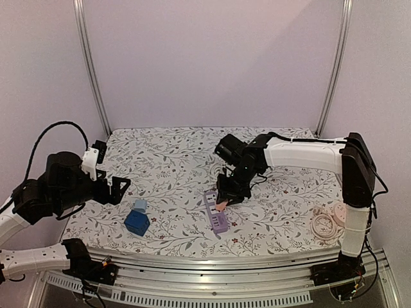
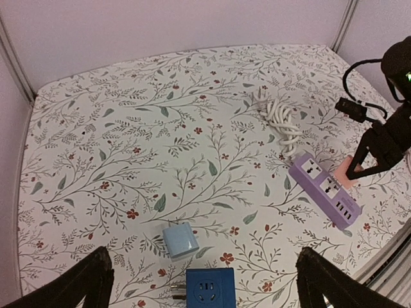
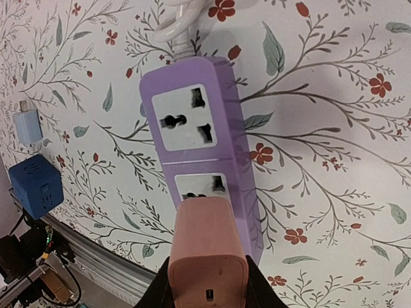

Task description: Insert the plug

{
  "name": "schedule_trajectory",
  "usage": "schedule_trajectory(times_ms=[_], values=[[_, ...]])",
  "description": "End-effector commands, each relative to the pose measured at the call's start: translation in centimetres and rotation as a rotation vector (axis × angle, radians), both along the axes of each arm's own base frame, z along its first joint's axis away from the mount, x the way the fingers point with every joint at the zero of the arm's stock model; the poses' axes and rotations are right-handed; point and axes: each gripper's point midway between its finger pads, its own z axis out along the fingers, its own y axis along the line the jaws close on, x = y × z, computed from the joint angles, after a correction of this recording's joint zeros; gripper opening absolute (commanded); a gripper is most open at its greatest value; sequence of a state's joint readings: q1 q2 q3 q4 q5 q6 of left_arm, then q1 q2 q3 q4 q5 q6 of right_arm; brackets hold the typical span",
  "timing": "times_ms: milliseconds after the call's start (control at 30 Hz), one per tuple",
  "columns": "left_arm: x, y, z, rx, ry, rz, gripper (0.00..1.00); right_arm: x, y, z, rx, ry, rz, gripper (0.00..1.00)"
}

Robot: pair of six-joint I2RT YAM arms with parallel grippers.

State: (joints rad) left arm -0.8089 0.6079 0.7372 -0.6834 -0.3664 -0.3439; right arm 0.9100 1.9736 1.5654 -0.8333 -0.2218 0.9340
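My right gripper is shut on a pink plug block, held just over the second socket of the purple power strip. The strip lies on the floral cloth, with its white cord coiled behind it. It also shows in the left wrist view, with the pink plug at its far side. My left gripper is open and empty, raised above the blue cube socket and the light blue adapter.
A blue cube socket and a light blue adapter sit at front left. A pink round adapter with coiled cord lies at the front right near the right arm's base. The metal rail marks the table's near edge.
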Motion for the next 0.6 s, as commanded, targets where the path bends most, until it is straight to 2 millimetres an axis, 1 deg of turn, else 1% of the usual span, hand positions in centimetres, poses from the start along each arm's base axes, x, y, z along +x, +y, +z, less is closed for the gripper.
schedule_trajectory(times_ms=[0, 100, 433, 567], values=[[0.0, 0.1, -0.2, -0.003, -0.006, 0.000, 0.99, 0.2, 0.6, -0.5, -0.019, -0.005, 0.013, 0.00], [0.0, 0.2, -0.2, -0.006, -0.008, 0.001, 0.99, 0.3, 0.4, -0.8, -0.034, -0.002, 0.014, 0.00], [-0.1, 0.1, -0.1, -0.008, -0.010, -0.005, 0.99, 0.6, -1.0, -1.6, -0.118, -0.036, 0.055, 0.00], [-0.1, 0.1, -0.1, -0.009, -0.011, -0.006, 0.99, 0.7, -0.9, -2.3, -0.136, -0.032, 0.080, 0.00]])
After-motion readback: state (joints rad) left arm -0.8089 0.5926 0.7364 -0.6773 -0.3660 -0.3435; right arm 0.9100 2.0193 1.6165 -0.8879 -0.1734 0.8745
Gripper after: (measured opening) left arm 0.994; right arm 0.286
